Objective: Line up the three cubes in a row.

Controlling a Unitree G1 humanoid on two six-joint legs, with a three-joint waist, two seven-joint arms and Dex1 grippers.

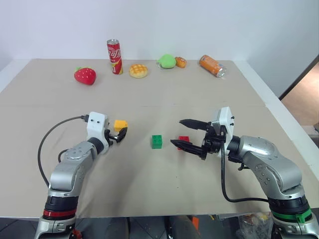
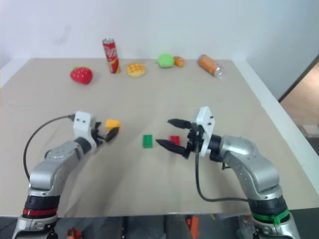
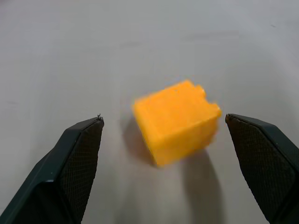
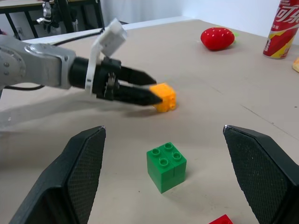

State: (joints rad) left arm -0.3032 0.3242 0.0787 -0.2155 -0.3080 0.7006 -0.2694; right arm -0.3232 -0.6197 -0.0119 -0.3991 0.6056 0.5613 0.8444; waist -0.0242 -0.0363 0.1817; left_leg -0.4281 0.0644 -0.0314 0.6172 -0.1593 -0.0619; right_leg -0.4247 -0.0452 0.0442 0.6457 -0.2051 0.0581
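The orange cube point(image 3: 176, 121) lies on the surface point(image 1: 149, 99) between the wide-open fingers of the left gripper point(image 1: 119, 135), untouched. The green cube point(image 1: 157, 141) and red cube point(image 1: 184, 140) sit near the right gripper point(image 1: 187, 133), also spread wide, holding nothing

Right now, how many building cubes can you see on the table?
3. The yellow-orange cube sits farthest left, just ahead of the left gripper. The green cube sits mid-table. The red cube lies right of it, partly hidden behind the right gripper.
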